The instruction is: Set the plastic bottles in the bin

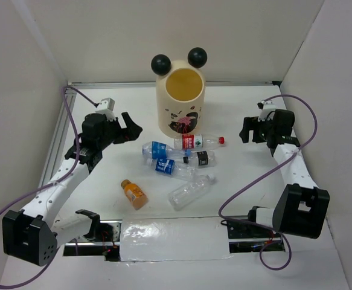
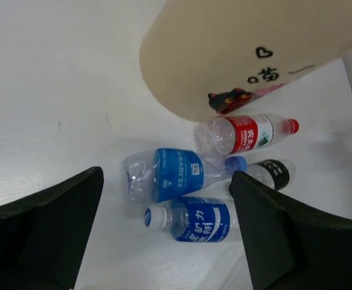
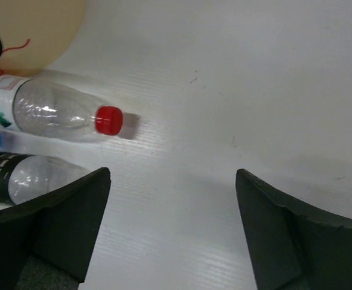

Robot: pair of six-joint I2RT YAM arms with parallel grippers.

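The tabletop (image 1: pixel 254 181) is carrying everything, and the bin (image 1: pixel 176 115) is standing upright at its far middle, mouth open to the top. The left gripper (image 1: pixel 129 128) is hovering left of the bin and the right gripper (image 1: pixel 247 132) is hovering well to its right, both spread wide and holding nothing. Six bottles are lying on their sides in front of the bin: the clear bottle (image 1: pixel 191 190) nearest the arms, the red bottle (image 1: pixel 197 141) just beside the bin's foot, two blue bottles (image 1: pixel 157 149) and the black bottle (image 1: pixel 203 159) bunched between, and the orange bottle (image 1: pixel 133 194) apart on the left. The step in hand is probably the reach for a first pick. Next, the right gripper is likely needing to come down across a blue bottle, pinch its body, carry it above the rim and release
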